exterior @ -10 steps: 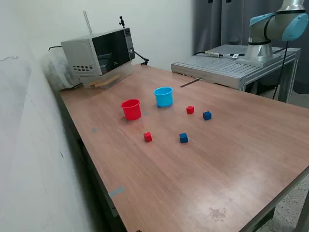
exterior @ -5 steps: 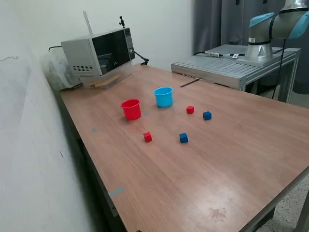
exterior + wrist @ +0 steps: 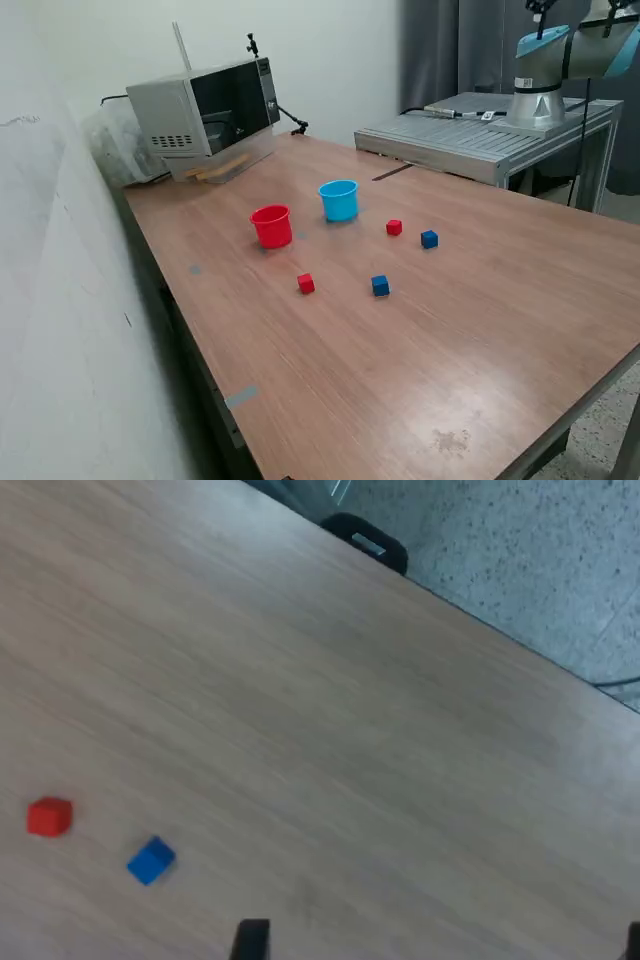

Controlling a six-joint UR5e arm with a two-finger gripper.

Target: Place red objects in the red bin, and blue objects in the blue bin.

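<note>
The arm (image 3: 560, 60) has silver-grey tube segments, light blue joint caps, and black cabling.

The wrist view looked down on the wood-grain bench (image 3: 330, 710) from well above. Two dark fingertips (image 3: 250, 940) of the pincer (image 3: 440, 942) poked into the picture's edge, set wide apart with only bare bench surface between them. A red cube (image 3: 49, 817) and a blue cube (image 3: 151, 860) lay on the bench near each other but not touching, both off to one side of the pincer, the blue one the nearer to it. Far beyond the pincer the bench ended at a straight edge, where a dark bracket (image 3: 366, 542) sat, and past it lay speckled floor (image 3: 520, 560).
</note>
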